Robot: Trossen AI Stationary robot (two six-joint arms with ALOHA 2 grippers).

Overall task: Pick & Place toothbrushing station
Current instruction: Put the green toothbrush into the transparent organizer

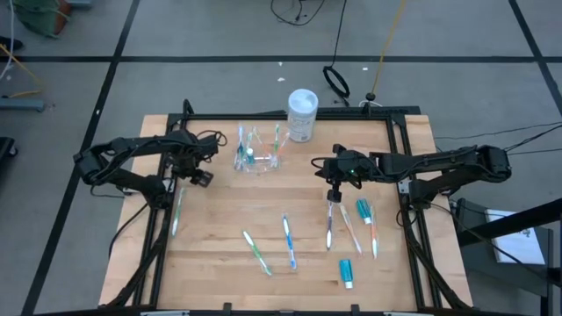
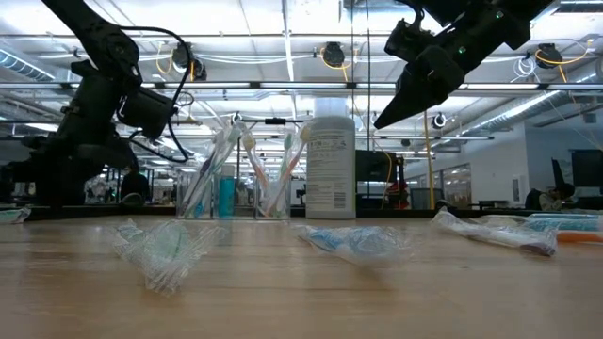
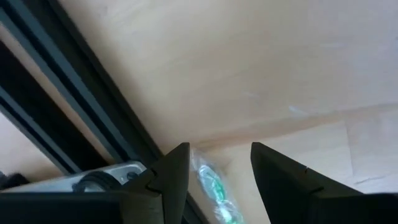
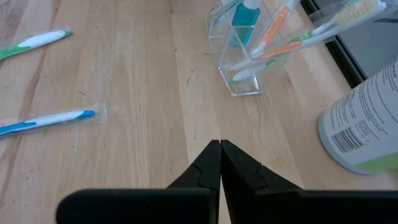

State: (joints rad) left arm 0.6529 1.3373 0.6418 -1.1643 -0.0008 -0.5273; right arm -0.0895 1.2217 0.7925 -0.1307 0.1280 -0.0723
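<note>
toothbrushing station [image 4: 239, 59]: light, slick clear plastic, grab a wall | ahead of pinched-shut, empty right end effector [image 4: 220, 163] | left end effector [image 3: 214, 177] part open, empty

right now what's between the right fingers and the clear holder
Nothing: bare wood table separates the shut right fingers from the clear holder, seen in the right wrist view.

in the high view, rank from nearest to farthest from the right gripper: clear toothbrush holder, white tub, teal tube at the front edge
From the right gripper:
1. White tub, toward the back edge.
2. Clear toothbrush holder, toward the left arm.
3. Teal tube, near the front edge.
The first two are close to call.
</note>
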